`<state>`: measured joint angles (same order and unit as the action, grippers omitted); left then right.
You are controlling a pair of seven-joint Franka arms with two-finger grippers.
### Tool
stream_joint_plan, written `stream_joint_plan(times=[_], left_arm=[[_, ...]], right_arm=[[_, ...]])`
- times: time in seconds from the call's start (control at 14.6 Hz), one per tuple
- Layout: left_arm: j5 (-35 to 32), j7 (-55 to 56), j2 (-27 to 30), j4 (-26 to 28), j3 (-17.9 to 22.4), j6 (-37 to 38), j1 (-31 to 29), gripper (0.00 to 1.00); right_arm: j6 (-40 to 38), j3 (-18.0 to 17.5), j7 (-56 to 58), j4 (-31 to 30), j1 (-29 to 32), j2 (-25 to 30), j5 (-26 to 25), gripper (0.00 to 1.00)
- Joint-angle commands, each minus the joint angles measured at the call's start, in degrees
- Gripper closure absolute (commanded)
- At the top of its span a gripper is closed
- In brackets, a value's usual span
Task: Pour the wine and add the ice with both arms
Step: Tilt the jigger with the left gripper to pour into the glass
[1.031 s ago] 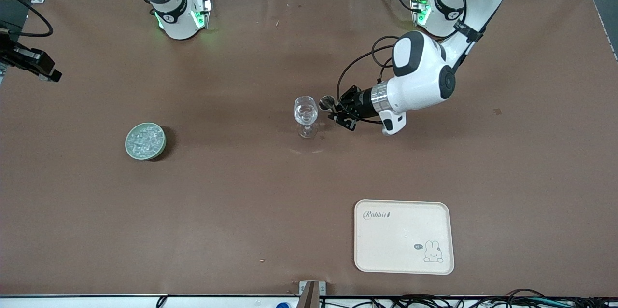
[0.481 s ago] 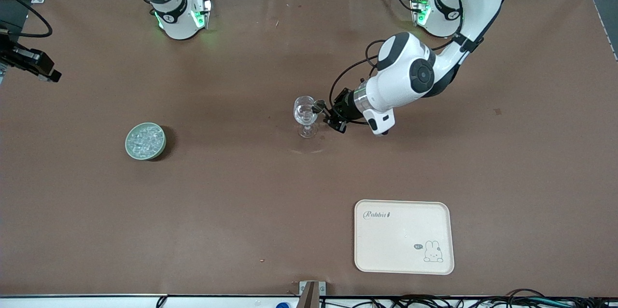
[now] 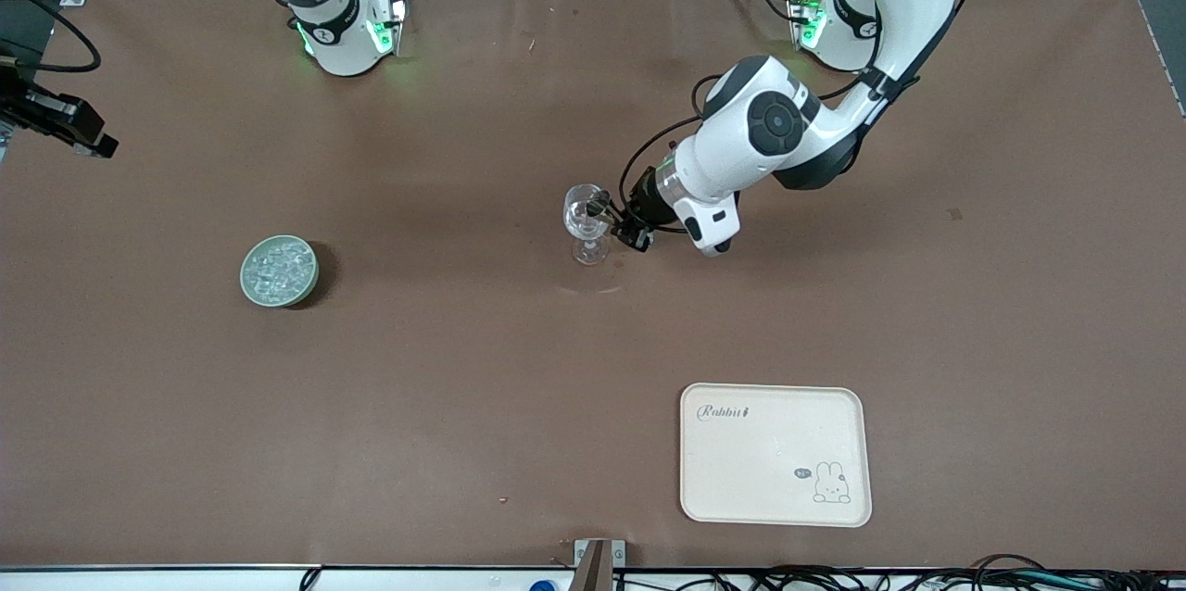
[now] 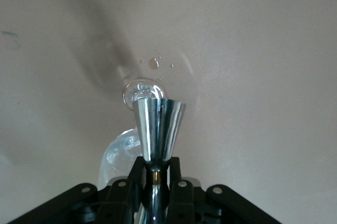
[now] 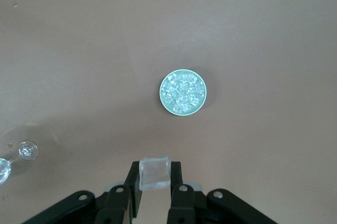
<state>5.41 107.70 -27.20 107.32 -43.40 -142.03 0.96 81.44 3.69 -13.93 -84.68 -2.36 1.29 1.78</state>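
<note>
A clear stemmed wine glass (image 3: 586, 219) stands mid-table. My left gripper (image 3: 615, 220) is beside its rim, shut on a chrome jigger (image 3: 601, 201) that is tipped toward the glass. In the left wrist view the jigger (image 4: 157, 129) sits between the fingers (image 4: 135, 174), over the glass's bowl (image 4: 117, 156). My right gripper (image 5: 154, 182) is shut on a clear ice cube (image 5: 154, 172), high over the table, and shows at the left edge of the front view. A pale green bowl (image 3: 245, 278) of ice (image 3: 278, 267) sits toward the right arm's end, and shows in the right wrist view (image 5: 183, 91).
A cream tray (image 3: 775, 454) with a rabbit print lies near the front edge, toward the left arm's end. Small droplets (image 4: 154, 63) lie on the brown table by the glass. My black right gripper overhangs the right arm's end.
My left arm has moved in toward the glass and turned its wrist, bringing the jigger from beside the glass to its rim. The glass and bowl have not moved.
</note>
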Motion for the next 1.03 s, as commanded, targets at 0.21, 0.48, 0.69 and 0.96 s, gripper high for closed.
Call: stream_joint_plan(times=[0.21, 0.48, 0.69, 0.96], left_arm=[[-6.63, 1.2, -0.66, -1.06, -0.72, 3.15, 0.98, 0.98], [-6.74, 2.87, -0.22, -1.24, -1.34, 3.43, 0.19, 0.98], [-2.01, 2.17, 1.18, -1.15, -1.16, 3.6, -0.16, 0.99], [11.6, -5.09, 3.72, -1.06, 1.03, 3.25, -0.34, 1.0]], right_arm=[[0.38, -0.09, 0.57, -0.66, 0.6, 0.47, 1.56, 0.99], [0.38, -0.09, 0.57, -0.66, 0.6, 0.47, 1.56, 0.99], [0.38, -0.09, 0.57, -0.66, 0.6, 0.47, 1.56, 0.99], [0.47, -0.09, 0.57, -0.66, 0.6, 0.47, 1.56, 0.99]])
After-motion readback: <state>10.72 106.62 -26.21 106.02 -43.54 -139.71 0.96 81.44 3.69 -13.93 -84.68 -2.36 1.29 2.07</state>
